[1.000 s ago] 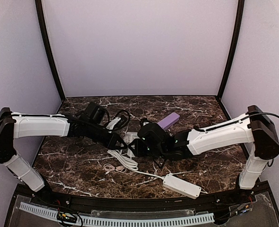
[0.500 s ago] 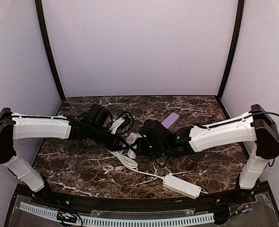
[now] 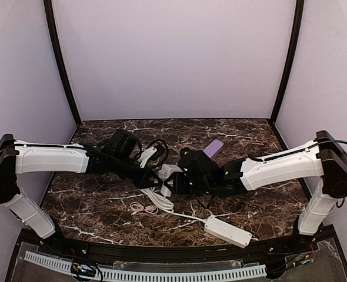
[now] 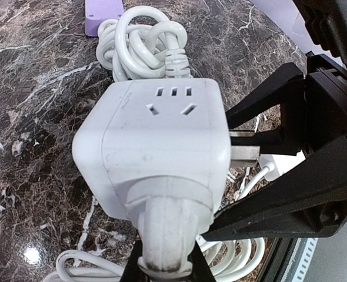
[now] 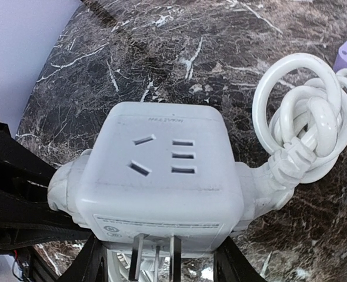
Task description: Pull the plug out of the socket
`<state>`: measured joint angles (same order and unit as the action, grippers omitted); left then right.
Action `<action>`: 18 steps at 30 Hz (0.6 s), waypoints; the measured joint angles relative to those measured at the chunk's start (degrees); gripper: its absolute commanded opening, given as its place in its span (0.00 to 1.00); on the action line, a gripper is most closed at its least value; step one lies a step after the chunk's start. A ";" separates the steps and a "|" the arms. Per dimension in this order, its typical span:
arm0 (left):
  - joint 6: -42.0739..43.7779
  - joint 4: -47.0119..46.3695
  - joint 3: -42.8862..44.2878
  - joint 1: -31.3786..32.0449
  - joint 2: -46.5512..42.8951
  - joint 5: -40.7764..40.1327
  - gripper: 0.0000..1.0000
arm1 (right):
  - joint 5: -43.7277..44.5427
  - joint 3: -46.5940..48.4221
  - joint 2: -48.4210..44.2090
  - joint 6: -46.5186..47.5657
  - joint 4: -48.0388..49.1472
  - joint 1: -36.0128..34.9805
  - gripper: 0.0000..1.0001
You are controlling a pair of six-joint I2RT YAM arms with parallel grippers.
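Dark marble surface [image 3: 97,202]: purple block [image 3: 211,149] at 1 o'clock, long power strip [image 3: 227,231] at 5, pink cable [image 3: 142,208] at 7.

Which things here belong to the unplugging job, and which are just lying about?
Job in hand:
- socket cube, held by the right fingers
- plug, still in the cube, between the left fingers

Lying about:
- purple block
- long power strip
- thin pink cable

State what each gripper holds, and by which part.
Left gripper: the plug, by its cord collar. Right gripper: the socket, by its body.
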<state>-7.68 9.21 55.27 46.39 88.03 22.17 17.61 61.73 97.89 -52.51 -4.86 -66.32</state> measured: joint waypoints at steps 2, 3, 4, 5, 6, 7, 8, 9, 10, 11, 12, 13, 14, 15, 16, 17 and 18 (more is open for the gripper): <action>-0.04 0.24 0.00 -0.15 0.00 0.42 0.01 | 1.29 -0.50 0.00 3.08 1.27 -0.28 0.00; -0.09 0.35 0.00 -0.44 0.00 1.16 0.01 | 1.92 -0.70 0.00 4.42 1.77 -0.44 0.00; -0.20 0.46 0.00 -0.74 0.00 1.79 0.01 | 2.54 -0.90 0.00 5.81 2.29 -0.59 0.00; -0.35 0.52 0.00 -1.11 0.00 2.69 0.01 | 3.15 -1.16 0.00 7.34 3.08 -0.72 0.00; -0.55 0.57 0.00 -1.49 0.00 3.48 0.01 | 3.50 -1.38 0.00 8.41 3.69 -0.76 0.00; -0.79 0.59 0.00 -1.81 0.00 4.22 0.00 | 3.82 -1.60 0.00 9.49 4.46 -0.79 0.00; -1.01 0.59 0.00 -2.05 0.00 4.74 0.00 | 4.09 -1.73 0.00 10.25 4.92 -0.81 0.00; -1.33 0.61 0.00 -2.34 0.00 5.38 0.00 | 4.35 -1.84 0.00 11.08 5.42 -0.81 0.00; -1.57 0.61 0.00 -2.56 0.00 5.88 0.00 | 4.55 -1.95 0.00 11.78 5.86 -0.81 0.00; -1.75 0.59 0.00 -2.71 0.00 6.19 0.00 | 4.72 -2.03 0.00 12.17 6.21 -0.81 0.00; -1.86 0.59 0.00 -2.82 0.00 6.38 0.01 | 4.81 -2.08 0.00 12.44 6.40 -0.81 0.00; -1.99 0.59 0.00 -2.86 0.00 6.51 0.01 | 4.87 -2.10 0.00 12.59 6.54 -0.83 0.00; -2.03 0.57 0.00 -2.91 0.00 6.58 0.01 | 4.98 -2.10 0.00 12.61 6.56 -0.85 0.00; -2.05 0.57 0.00 -2.91 0.00 6.60 0.01 | 5.14 -2.10 0.00 12.57 6.58 -0.87 0.00; -2.08 0.55 0.00 -2.91 0.00 6.62 0.01 | 5.22 -2.08 0.00 12.33 6.51 -0.92 0.00; -2.10 0.52 0.00 -2.91 0.00 6.64 0.01 | 5.27 -2.05 0.00 11.87 6.38 -0.96 0.00; -2.10 0.46 0.00 -2.91 0.00 6.64 0.01 | 5.31 -1.84 0.00 11.19 5.97 -0.96 0.00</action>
<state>-9.78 9.67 55.27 43.48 88.03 28.82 22.92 59.90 97.89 -41.32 1.10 -67.29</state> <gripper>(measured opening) 0.099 0.446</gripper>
